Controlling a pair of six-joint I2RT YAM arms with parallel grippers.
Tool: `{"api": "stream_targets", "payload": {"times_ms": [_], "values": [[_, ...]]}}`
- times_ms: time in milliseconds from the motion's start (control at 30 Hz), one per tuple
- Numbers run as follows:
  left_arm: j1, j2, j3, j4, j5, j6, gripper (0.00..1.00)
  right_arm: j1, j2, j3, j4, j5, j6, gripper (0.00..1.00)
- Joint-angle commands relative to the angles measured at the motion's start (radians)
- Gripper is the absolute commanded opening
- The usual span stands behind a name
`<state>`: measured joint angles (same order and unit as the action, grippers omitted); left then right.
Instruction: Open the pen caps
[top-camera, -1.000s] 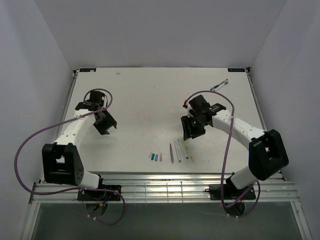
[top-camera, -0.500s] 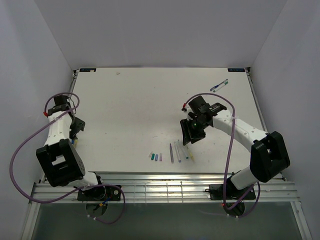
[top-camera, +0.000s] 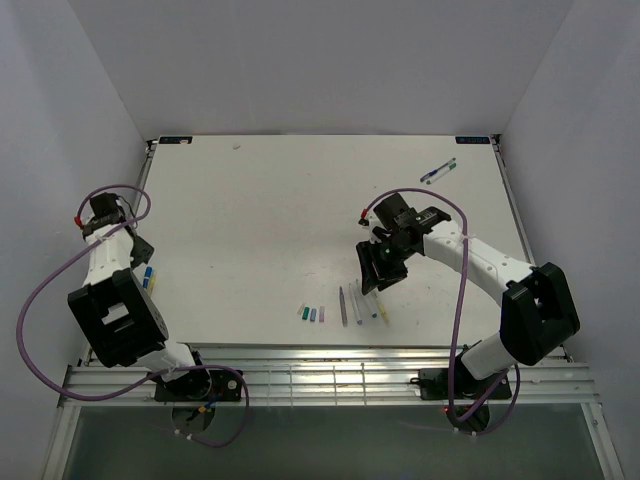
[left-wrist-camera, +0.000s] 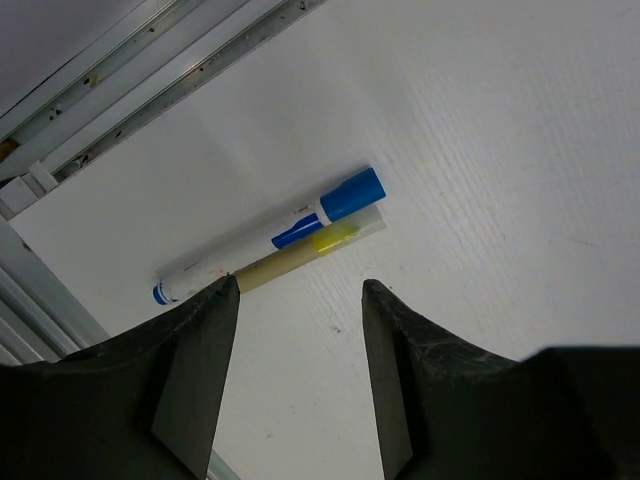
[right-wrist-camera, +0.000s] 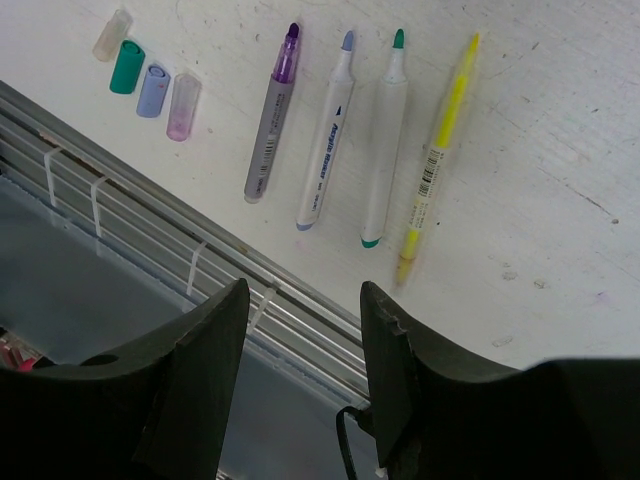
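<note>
the tabletop (right-wrist-camera: 560, 180) is a white matt board, faintly grained and flecked with small marks. the pens (right-wrist-camera: 325, 150) have smooth plastic barrels with a slight sheen. the pen caps (right-wrist-camera: 127, 66) are plastic too, some of them translucent. the blue marker (left-wrist-camera: 352, 193) has a glossy plastic cap. the left gripper (left-wrist-camera: 298, 288) and right gripper (right-wrist-camera: 303, 290) are black matt plastic, rough and grainy. the rail (right-wrist-camera: 130, 195) is dull grey metal.

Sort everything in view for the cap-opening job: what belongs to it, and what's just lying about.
Belongs to the job:
- blue-capped pen and yellow pen with clear cap, at the table's left edge
- four uncapped pens in a row
- four loose caps beside them
- two pens at the far right; too small to tell if capped

Just there:
- purple cables
- metal rail along the near edge
</note>
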<state>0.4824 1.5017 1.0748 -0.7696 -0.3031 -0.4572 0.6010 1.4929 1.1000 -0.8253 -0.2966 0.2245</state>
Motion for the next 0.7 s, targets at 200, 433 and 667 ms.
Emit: {"api": "stream_targets", "payload": {"times_ms": [200,433,667], "values": [[0.007,-0.005,-0.03,0.144,0.183,0.184,0.63,0.016,-0.003,0.035,-0.018,-0.021,-0.017,0.55],[0.021,0.023,-0.049,0.144,0.194,0.233,0.63,0.017,0.007,0.024,-0.005,-0.026,-0.016,0.55],[0.053,0.028,-0.081,0.162,0.234,0.281,0.63,0.023,0.027,0.04,-0.003,-0.032,-0.017,0.55]]}}
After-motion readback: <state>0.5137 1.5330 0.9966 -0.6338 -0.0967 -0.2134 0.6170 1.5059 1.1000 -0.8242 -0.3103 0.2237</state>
